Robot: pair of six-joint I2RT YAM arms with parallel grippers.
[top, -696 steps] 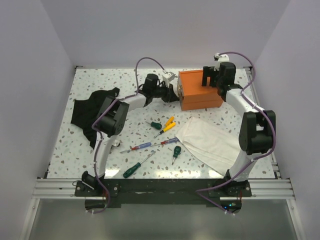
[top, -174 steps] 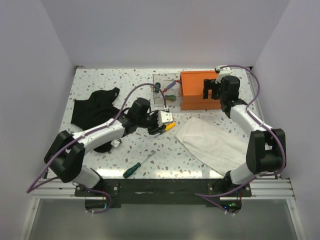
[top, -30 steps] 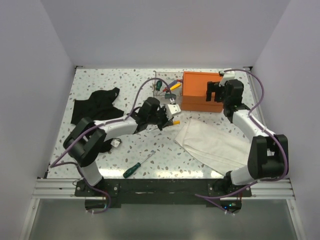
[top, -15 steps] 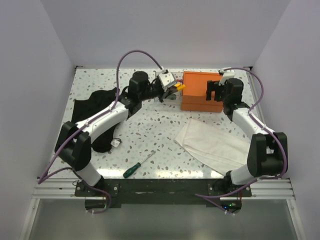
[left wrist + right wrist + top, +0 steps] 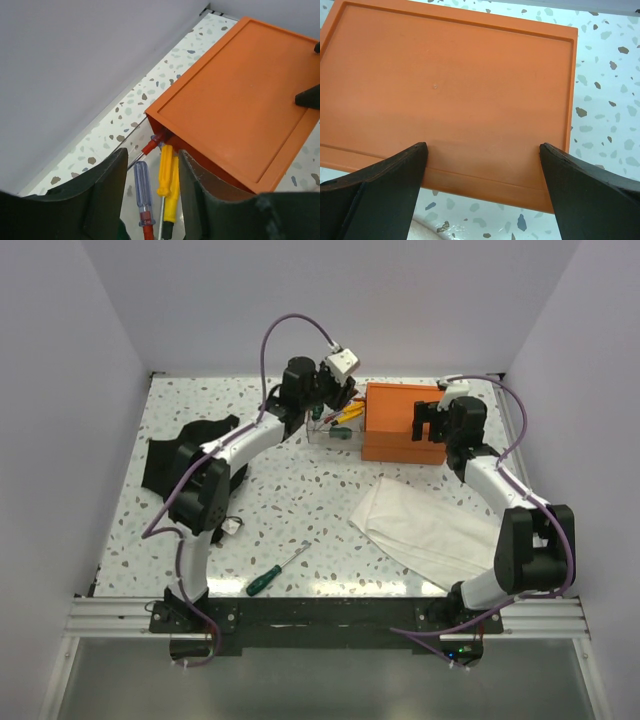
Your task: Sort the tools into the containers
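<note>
The speckled table [image 5: 300,510] spreads below both sets of fingers. At its far side sits the orange box [image 5: 395,420], directly under the right fingers [image 5: 400,165]. These are spread wide and grasp nothing, with their tips over one edge of the box's top. I cannot tell whether they touch it. A white cloth [image 5: 420,525] lies on the near side of the right fingers, toward the arm bases. A black fabric piece [image 5: 175,455] lies well to the left of the left fingers [image 5: 114,185].

The left fingers hang released and empty above the box's pulled-out drawer [image 5: 322,430]. Beneath their gap a yellow screwdriver [image 5: 167,180] and a blue-handled screwdriver [image 5: 142,185] lie side by side. A red-handled screwdriver [image 5: 152,145] lies just beyond the tips, against the box. A green screwdriver [image 5: 270,578] lies on the table far from both pairs of fingers.
</note>
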